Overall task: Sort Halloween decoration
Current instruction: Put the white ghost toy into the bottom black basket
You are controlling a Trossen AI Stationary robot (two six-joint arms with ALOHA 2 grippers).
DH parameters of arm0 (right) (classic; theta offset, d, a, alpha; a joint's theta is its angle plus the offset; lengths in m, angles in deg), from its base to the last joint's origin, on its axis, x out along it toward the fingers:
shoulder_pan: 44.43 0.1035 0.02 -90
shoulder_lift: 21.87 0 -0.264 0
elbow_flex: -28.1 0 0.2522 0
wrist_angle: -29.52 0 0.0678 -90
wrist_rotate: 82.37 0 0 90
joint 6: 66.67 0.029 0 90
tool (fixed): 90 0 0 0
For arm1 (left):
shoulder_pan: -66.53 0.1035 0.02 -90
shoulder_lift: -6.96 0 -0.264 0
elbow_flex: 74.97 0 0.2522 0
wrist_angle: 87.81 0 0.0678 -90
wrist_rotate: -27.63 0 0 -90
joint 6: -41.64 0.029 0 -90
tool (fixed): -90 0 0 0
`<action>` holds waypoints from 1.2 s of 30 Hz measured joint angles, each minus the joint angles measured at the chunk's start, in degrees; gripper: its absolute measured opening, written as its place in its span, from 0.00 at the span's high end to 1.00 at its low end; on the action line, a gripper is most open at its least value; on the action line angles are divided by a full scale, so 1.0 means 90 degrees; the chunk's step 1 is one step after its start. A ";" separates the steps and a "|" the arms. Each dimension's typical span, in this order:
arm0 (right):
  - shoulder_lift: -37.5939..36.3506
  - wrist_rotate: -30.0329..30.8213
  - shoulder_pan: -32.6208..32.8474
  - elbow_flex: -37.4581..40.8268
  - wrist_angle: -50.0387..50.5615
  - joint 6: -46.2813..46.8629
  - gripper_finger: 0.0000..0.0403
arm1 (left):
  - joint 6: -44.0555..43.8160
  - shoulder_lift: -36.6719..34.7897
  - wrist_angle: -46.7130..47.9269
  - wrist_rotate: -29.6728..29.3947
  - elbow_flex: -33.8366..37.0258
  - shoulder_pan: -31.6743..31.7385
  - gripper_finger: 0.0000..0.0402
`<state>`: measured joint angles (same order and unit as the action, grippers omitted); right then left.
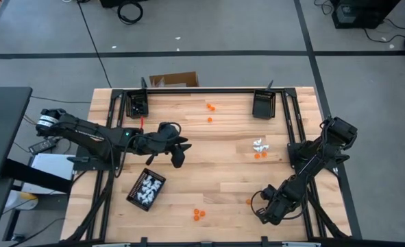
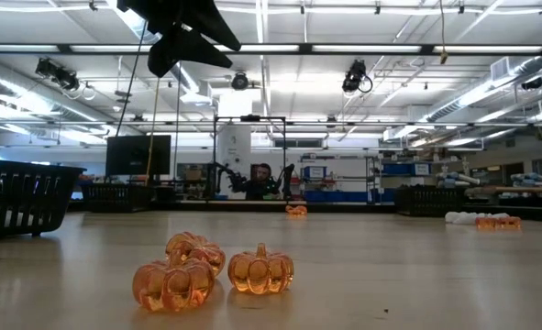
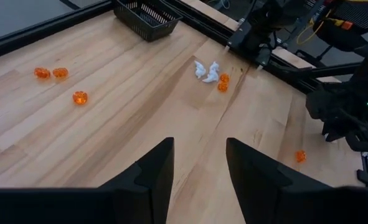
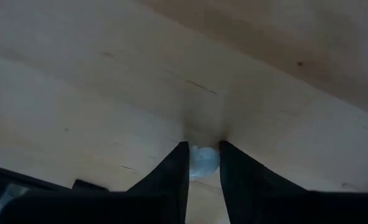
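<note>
Halloween decoration [image 1: 259, 146] lies scattered on bench [image 1: 216, 171], some white ones in tray [image 1: 146, 190] | right hand [image 4: 202, 163] low, pinching a pale trinket [image 4: 203, 160]; risk: tiny piece slips | left hand [image 3: 199, 165] raised mid-bench, fingers apart, empty

you see a wooden table [image 1: 216, 171] with a black frame around it. three small black trays stand on it: one tray [image 1: 139, 104] at the far left corner, one tray [image 1: 263, 105] at the far right, and one tilted tray [image 1: 146, 190] near the left front. a cardboard box [image 1: 174, 80] lies on the grey floor just behind the table. a monitor [image 2: 138, 154] stands in the room behind.
</note>
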<state>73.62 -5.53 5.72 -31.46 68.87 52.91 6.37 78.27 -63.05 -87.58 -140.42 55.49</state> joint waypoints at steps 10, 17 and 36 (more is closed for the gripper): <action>-0.0049 0.0312 -0.0234 -0.0179 0.0368 -0.0380 0.80 | 0.0045 0.0000 0.0000 0.0000 0.0000 0.0145 0.61; -0.0051 0.0785 -0.0852 -0.0830 0.0430 -0.1369 0.80 | 0.0057 -0.0183 0.0079 0.0291 -0.0002 0.0325 0.61; 0.0985 0.1730 -0.4475 -0.2282 -0.3467 -0.6160 0.80 | 0.0255 -0.2300 0.2891 0.0435 -0.0005 0.0853 0.61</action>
<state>82.48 10.04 -34.55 -52.00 37.67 -2.53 8.66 57.57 -37.03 -83.66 -140.46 63.17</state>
